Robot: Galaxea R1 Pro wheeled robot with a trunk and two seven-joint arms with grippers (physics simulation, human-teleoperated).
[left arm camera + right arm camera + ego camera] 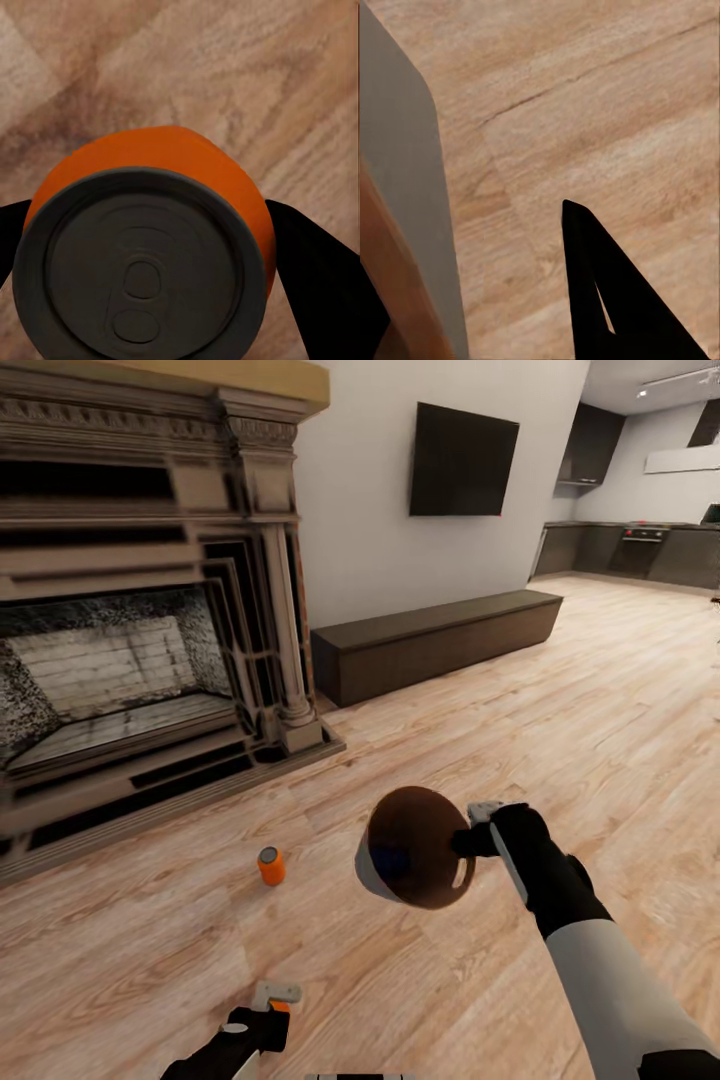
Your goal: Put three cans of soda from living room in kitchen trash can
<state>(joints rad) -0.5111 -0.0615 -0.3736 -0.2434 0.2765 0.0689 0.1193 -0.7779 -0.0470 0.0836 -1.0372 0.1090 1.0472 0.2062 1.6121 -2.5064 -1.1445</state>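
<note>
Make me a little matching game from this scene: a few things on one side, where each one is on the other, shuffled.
Things:
1. tash can
2. can of soda on the floor
3. second can of soda
4. TV

Places:
A. between the left gripper's fingers
B. on the white wall
C. held up by the right gripper
D. standing before the fireplace

Pairs: 1-C, 2-D, 3-A, 4-B
</note>
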